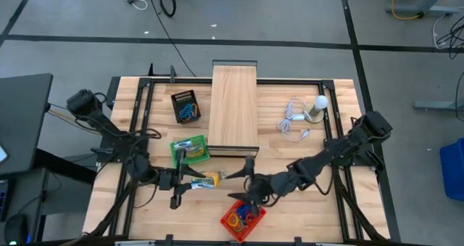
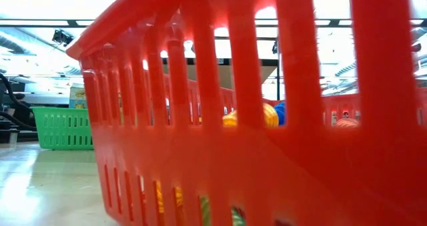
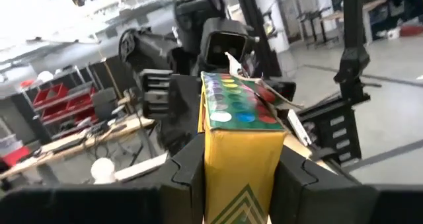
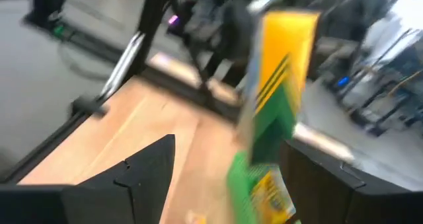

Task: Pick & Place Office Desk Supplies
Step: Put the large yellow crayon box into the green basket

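Gripping a yellow-and-green crayon box (image 1: 208, 178) between its fingers, the left gripper (image 1: 194, 181) holds it above the table (image 1: 304, 217) near the middle, just on the near side of the green basket (image 1: 190, 149). In the left wrist view the box (image 3: 241, 145) sits clamped between the two dark fingers (image 3: 188, 174), its flap end — printed with coloured dots — pointing toward the other arm. The right gripper (image 1: 245, 184) stands just to the right of the box with its fingers spread wide, holding nothing, above the red basket (image 1: 243, 217) of coloured loops (image 1: 241, 215) at the near edge. A black basket (image 1: 186, 106) with more loops lies at the far left, beside the long wooden box (image 1: 233, 104). The white bulb (image 1: 320, 103) and cable sit far right.
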